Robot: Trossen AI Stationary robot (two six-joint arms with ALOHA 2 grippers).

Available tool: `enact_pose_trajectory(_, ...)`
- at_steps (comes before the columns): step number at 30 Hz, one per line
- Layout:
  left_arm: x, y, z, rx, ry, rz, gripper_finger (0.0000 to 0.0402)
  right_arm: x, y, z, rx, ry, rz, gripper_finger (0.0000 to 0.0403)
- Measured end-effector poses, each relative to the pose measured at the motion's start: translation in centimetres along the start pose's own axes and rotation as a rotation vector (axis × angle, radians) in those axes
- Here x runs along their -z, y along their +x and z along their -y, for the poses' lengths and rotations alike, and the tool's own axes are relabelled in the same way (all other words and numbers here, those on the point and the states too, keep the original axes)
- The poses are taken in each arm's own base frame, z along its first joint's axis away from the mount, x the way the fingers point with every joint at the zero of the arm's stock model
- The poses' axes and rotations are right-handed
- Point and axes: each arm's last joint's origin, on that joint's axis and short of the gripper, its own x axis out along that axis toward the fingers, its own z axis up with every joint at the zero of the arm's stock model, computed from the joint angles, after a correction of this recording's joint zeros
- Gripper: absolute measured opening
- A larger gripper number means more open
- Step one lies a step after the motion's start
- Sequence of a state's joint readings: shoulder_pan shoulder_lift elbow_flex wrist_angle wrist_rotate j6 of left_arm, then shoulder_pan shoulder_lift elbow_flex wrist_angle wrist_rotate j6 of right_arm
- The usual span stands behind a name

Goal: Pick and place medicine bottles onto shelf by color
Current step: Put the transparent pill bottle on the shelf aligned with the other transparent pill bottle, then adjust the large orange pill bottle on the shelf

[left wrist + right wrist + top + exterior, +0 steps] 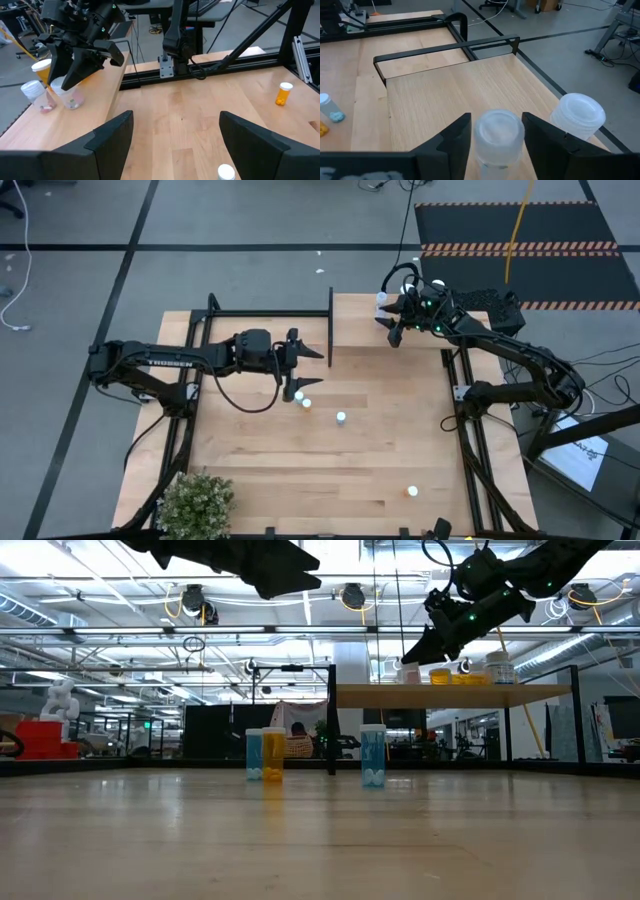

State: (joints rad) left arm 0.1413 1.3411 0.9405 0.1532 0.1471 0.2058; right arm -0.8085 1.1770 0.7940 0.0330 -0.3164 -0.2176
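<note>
The shelf stands at the table's far right. On it my right gripper is shut on a clear white-capped bottle. Close beside that bottle stand another clear bottle and an orange one. My left gripper hangs open above the table's middle, nothing between its fingers. Below it on the tabletop stand two pale blue bottles and an orange one. A further orange bottle stands near the front right. My right gripper pinches the clear bottle's upper body, just under its cap, between its two fingers. The fingers slant down at it from the table's right side. The bottle is upright, with its base on the shelf.
A black rail frames the shelf's edge, and a black upright stands at its end, near my left gripper. A potted plant sits at the table's front left corner. Bare wood lies across the table's middle and near side.
</note>
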Motion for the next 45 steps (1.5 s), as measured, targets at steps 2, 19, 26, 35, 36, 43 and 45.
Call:
enact_pose_trajectory(2,0.0,0.0,0.0,0.000,0.000,0.000,0.0296,0.0,0.0,0.0,0.000,0.002,0.000,0.0181)
enact_pose_trajectory(19,0.0,0.0,0.0,-0.001,0.000,0.003,0.0296,-2.0,-3.2,-1.0,0.128,0.036,0.105,0.0215)
enact_pose_trajectory(26,-0.1,0.0,0.0,-0.002,0.001,0.008,0.0296,-2.0,-5.3,-3.9,0.282,0.008,0.016,0.0215)
enact_pose_trajectory(35,-0.1,0.0,0.0,-0.003,0.021,0.015,0.0296,-0.5,-5.8,-6.4,0.450,-0.191,-0.217,0.0215)
enact_pose_trajectory(36,-0.2,0.0,0.0,-0.004,0.021,0.017,0.0296,-0.4,-5.7,-6.5,0.449,-0.208,-0.228,0.0215)
enact_pose_trajectory(43,-0.2,0.0,-0.1,-0.005,0.021,0.023,0.0296,-2.4,-5.3,-6.6,0.410,-0.271,-0.283,0.0215)
enact_pose_trajectory(45,-0.2,0.0,0.0,-0.005,0.021,0.023,0.0296,-3.4,-5.4,-6.3,0.405,-0.289,-0.336,0.0215)
